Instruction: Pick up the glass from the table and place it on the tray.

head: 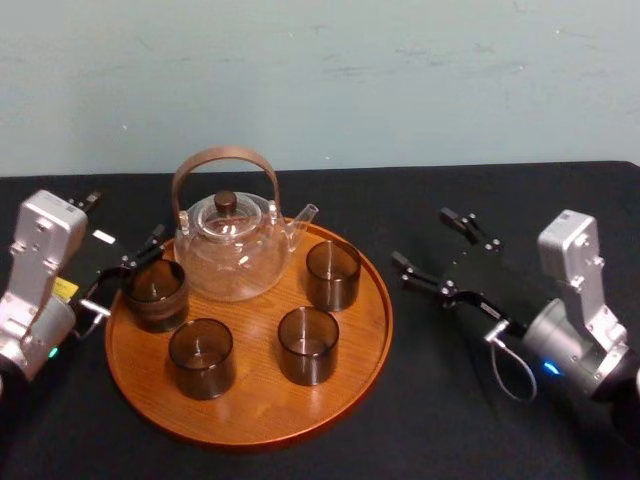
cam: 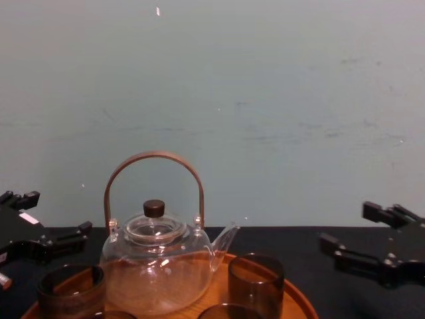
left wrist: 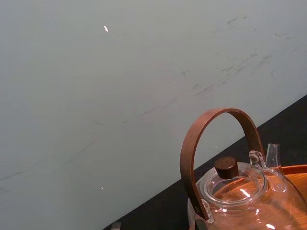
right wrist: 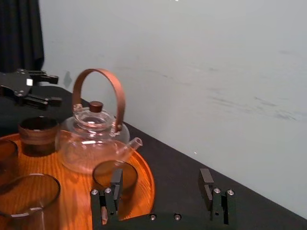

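1. Smoky brown cylindrical glass (head: 155, 293) stands upright on the large round orange-brown wooden tray (head: 365, 330), at its left rim. It is just beside the clear glass teapot with bent wooden handle (head: 232, 255).
2. Left gripper (head: 140, 255) is spread wide and holds nothing, just behind the glass. Right gripper (head: 422, 237) is also wide, moving over the black table (head: 450, 420) right of the tray.
3. Judged step: glass placed, gripper to clear out. Lift straight up and back; don't clip the glass rim or the teapot handle.
4. Head view reads the fingers as touching the glass. Right wrist view shows a gap, with the gripper higher and behind.
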### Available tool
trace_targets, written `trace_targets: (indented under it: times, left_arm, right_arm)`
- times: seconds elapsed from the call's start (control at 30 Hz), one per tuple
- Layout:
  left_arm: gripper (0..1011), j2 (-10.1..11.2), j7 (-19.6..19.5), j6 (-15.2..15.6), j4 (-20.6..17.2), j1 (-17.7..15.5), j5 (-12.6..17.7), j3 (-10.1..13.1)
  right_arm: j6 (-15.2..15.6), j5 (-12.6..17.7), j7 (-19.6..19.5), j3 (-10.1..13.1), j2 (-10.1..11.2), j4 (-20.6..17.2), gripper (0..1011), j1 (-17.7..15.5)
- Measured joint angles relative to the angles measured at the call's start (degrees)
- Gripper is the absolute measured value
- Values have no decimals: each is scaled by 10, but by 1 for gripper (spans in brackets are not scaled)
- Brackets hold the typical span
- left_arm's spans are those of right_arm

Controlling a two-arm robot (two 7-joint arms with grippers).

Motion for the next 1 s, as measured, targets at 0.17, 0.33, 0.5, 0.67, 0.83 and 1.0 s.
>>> trace_targets:
  times: [0.17,0.33,0.5,0.67,0.83,1.0]
  left_arm:
    - [1002,0,0,0,0,0,0,0]
    - [1001,0,0,0,0,0,0,0]
    - [1001,0,0,0,0,0,0,0]
    - [1002,0,0,0,0,0,0,0]
    - [1001,0,0,0,0,0,0,0]
    - [1001,0,0,0,0,0,0,0]
  right_arm:
    - [-2,-2,-13,17,4,-3,1003,-15]
    - [-2,-6,-21,26,4,-3,1002,-22]
    - [-2,-6,-21,24,4,-3,1002,-21]
    - [-1,-6,-20,23,4,-3,1002,-21]
    - [-1,-6,-19,23,4,-3,1002,-20]
    - [-1,-7,-19,22,4,-3,1002,-20]
